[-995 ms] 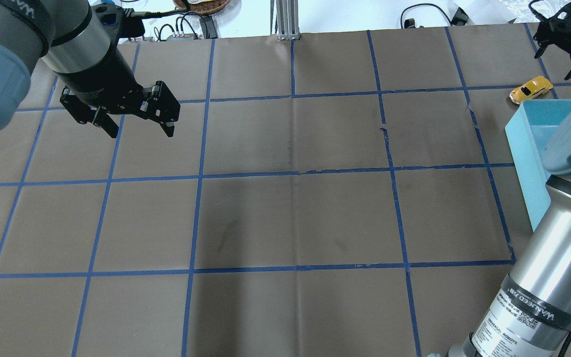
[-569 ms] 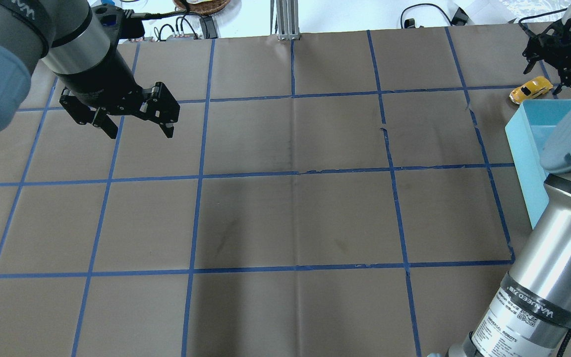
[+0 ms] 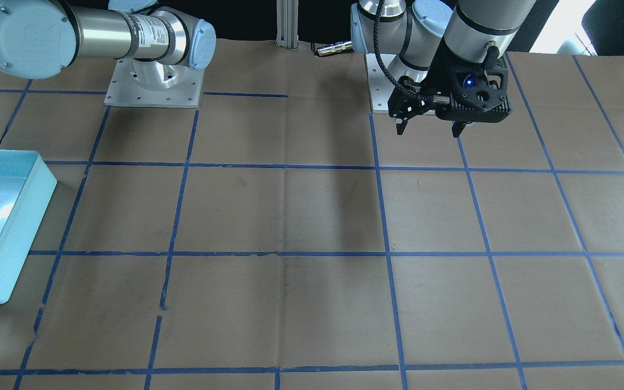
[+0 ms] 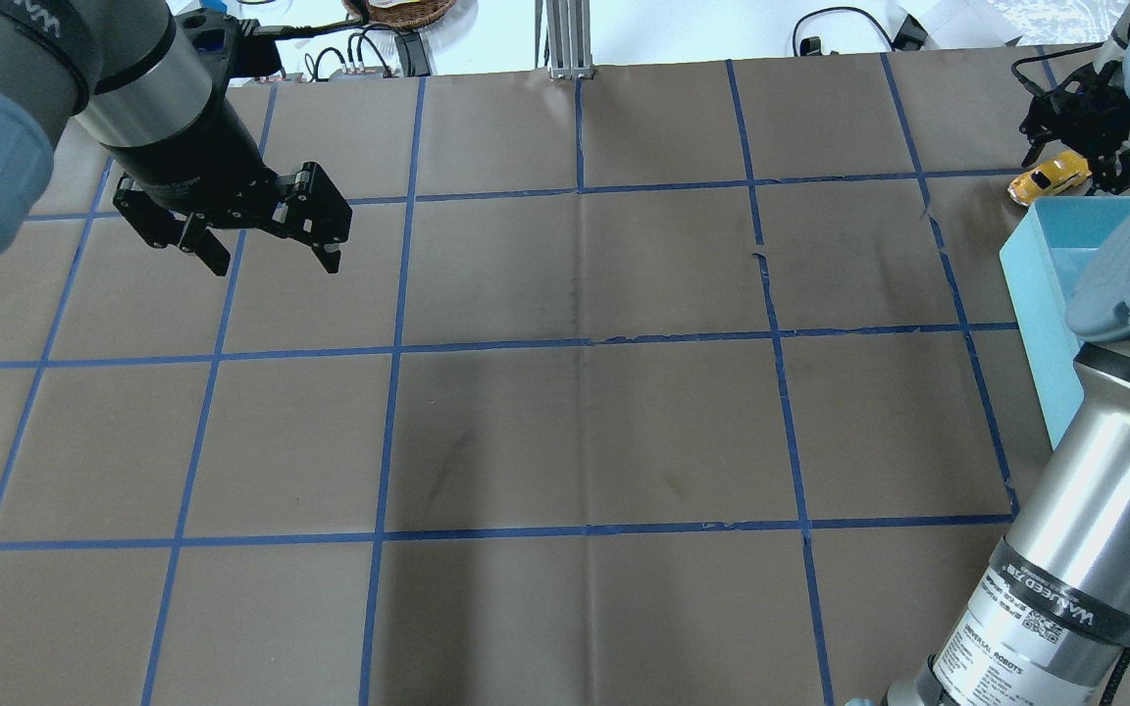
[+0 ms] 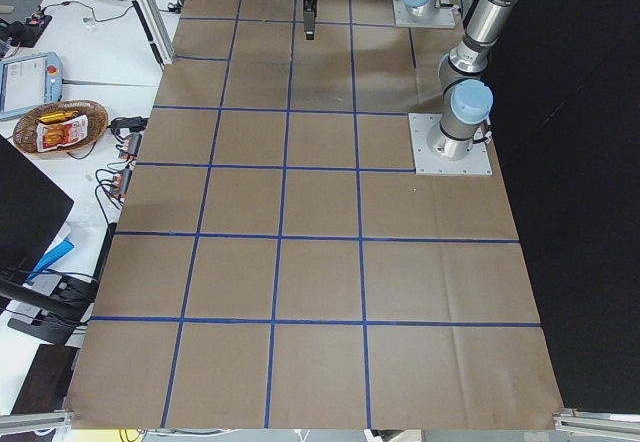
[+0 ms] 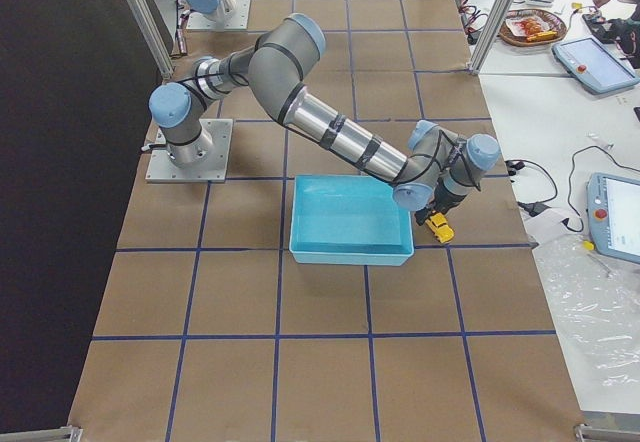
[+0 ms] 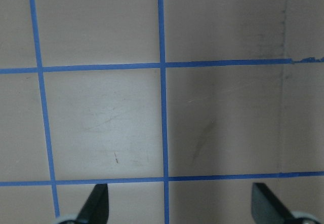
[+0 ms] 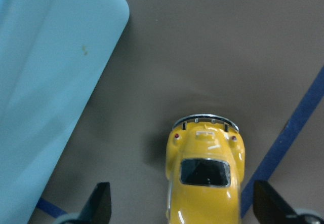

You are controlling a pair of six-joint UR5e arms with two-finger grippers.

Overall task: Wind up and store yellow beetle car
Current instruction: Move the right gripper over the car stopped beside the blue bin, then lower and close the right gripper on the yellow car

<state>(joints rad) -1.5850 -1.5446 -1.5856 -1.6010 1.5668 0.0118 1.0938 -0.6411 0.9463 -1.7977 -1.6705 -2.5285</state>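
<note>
The yellow beetle car [image 4: 1049,178] stands on the brown table at the far right, just beyond the far corner of the light blue bin [image 4: 1036,284]. It also shows in the exterior right view [image 6: 438,227]. My right gripper [image 4: 1070,175] is open and hangs over the car. In the right wrist view the car [image 8: 205,178] lies between the spread fingers of the gripper [image 8: 183,206], untouched, with the bin [image 8: 50,57] at the left. My left gripper [image 4: 276,260] is open and empty above the far left of the table, as the left wrist view [image 7: 180,206] shows.
The bin [image 6: 350,254] is open-topped and looks empty in the exterior right view. The table is covered in brown paper with a blue tape grid. An aluminium post [image 4: 565,39] stands at the far edge. Cables and a basket lie beyond the table.
My right gripper has moved left and down, from beyond the car to over it. The car and my left gripper have stayed where they were.
</note>
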